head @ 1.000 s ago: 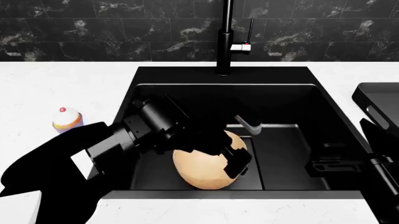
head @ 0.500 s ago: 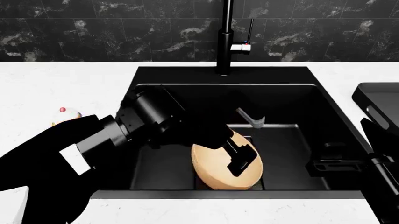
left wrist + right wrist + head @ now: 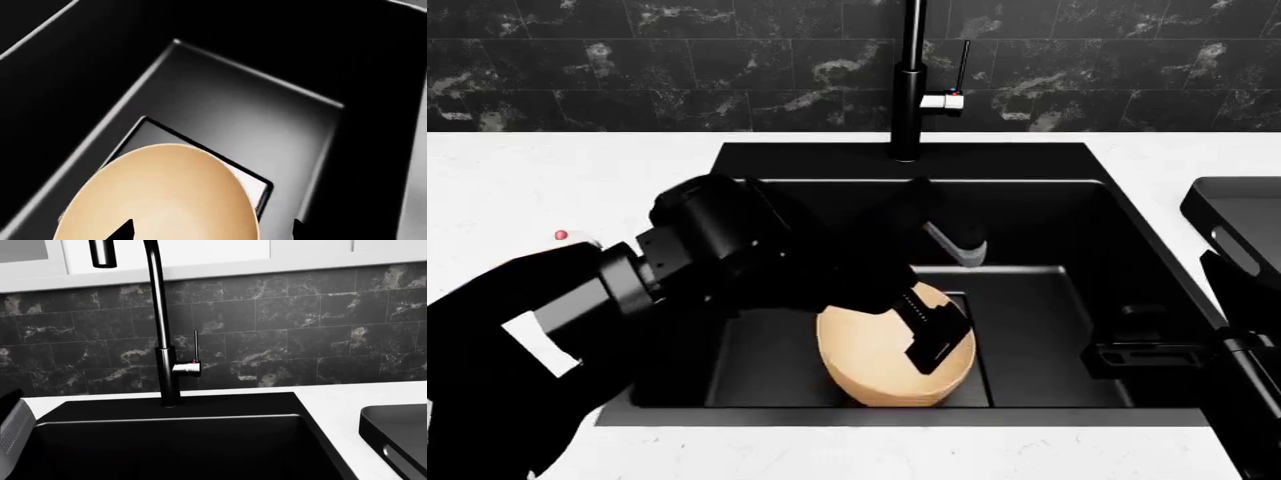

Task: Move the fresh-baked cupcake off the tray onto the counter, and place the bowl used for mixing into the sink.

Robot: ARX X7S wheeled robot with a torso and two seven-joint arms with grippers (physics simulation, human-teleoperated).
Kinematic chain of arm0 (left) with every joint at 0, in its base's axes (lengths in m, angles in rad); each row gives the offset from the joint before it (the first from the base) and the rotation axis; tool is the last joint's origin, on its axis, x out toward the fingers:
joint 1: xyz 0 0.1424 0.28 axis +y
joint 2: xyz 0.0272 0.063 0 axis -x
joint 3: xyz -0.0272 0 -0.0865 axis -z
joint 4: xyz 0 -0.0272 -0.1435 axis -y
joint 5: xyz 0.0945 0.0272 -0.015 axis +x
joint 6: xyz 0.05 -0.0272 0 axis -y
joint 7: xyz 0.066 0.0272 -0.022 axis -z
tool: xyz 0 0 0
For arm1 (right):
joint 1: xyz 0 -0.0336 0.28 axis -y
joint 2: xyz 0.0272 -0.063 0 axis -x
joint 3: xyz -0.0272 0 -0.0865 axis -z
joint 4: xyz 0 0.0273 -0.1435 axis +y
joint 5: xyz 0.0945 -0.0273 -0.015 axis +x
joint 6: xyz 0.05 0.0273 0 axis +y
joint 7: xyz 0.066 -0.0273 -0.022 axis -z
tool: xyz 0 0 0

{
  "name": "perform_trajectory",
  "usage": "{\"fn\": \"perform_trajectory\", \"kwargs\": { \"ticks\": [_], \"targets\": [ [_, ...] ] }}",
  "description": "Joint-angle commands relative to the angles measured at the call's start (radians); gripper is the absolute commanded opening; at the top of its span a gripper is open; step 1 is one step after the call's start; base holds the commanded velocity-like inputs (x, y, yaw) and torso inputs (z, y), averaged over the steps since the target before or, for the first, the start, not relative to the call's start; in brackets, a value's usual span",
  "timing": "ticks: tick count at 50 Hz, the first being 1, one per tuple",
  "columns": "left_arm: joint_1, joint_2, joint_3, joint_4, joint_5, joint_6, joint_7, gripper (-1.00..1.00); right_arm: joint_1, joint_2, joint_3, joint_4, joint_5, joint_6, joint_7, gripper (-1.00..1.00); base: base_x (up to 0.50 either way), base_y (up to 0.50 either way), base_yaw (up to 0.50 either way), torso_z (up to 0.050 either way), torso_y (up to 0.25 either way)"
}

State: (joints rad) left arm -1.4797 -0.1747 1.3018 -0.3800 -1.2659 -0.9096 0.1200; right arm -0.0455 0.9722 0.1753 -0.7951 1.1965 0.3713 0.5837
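Since a second ago my left arm has lifted and drawn back a little, and the bowl (image 3: pixel 874 365) has shifted with it a little to the left; the arm now hides nearly all of the cupcake (image 3: pixel 562 237), with only its red cherry showing.

Nearest me, my left gripper (image 3: pixel 941 300) is down in the basin with one finger (image 3: pixel 932 335) lying across the bowl's near side and the other up beyond it, by the rim. They straddle the bowl's edge, but whether they are pinching it I cannot tell. In the left wrist view the bowl (image 3: pixel 163 195) fills the lower part, its pale tan surface covering part of the drain slot (image 3: pixel 257 185), and two dark fingertips (image 3: pixel 123 231) peek in at the edge.

My right gripper (image 3: pixel 1134 355) hangs at the sink's right wall; its fingers are too dark against the basin to read.

Left of the sink, the cupcake stands on the counter (image 3: pixel 574 170). At far right, the tray (image 3: pixel 1234 215) sits on the counter, apart from the sink. Behind the basin rises the tap (image 3: pixel 163 340).
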Motion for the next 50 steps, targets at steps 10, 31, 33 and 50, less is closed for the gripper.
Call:
{"fn": "perform_trajectory", "kwargs": {
  "ticks": [10,31,33,50],
  "targets": [
    [0.011,-0.117,-0.089,0.234,-0.125,-0.045,-0.219,1.00,0.001,0.011,0.014,-0.013,0.019,0.001,0.006,1.00,0.00,0.00,0.00,0.000,0.000],
    [0.065,-0.336,-0.283,0.672,-0.375,0.016,-0.689,1.00,-0.029,0.039,0.073,-0.069,0.062,-0.006,0.020,1.00,0.00,0.00,0.00,0.000,0.000],
    [0.085,-0.365,-0.306,0.727,-0.388,0.046,-0.749,1.00,-0.029,0.042,0.078,-0.078,0.066,-0.007,0.024,1.00,0.00,0.00,0.00,0.000,0.000],
    [0.175,-0.549,-0.415,1.162,-0.511,0.183,-1.103,1.00,-0.039,0.093,0.140,-0.160,0.137,-0.008,0.073,1.00,0.00,0.00,0.00,0.000,0.000]
  ]
}}
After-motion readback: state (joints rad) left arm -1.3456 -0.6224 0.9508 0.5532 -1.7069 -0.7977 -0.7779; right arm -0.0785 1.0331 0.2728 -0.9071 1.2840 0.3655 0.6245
